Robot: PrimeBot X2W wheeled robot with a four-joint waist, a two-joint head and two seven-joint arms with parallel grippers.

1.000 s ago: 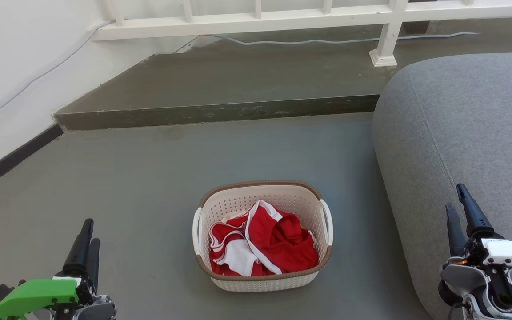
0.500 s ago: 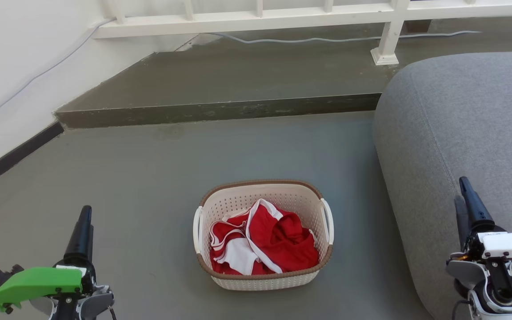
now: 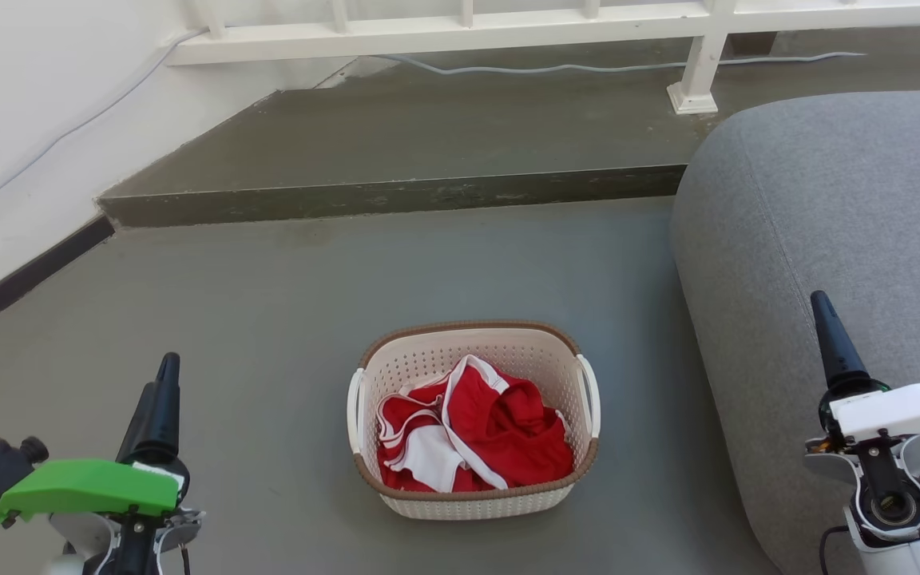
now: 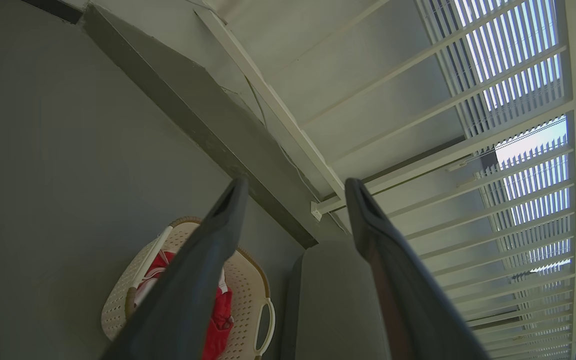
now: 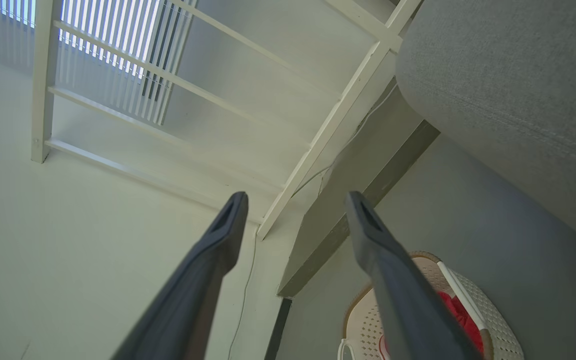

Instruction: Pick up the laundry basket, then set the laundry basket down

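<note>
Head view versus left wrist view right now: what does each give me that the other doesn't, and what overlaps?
Head view: the whole laundry basket on the floor, with the left gripper and right gripper flanking it, both apart from it. Left wrist view: the open gap between the left fingers, and slatted blinds. Both: the basket, red clothing inside it, grey sofa, step, white railing.
</note>
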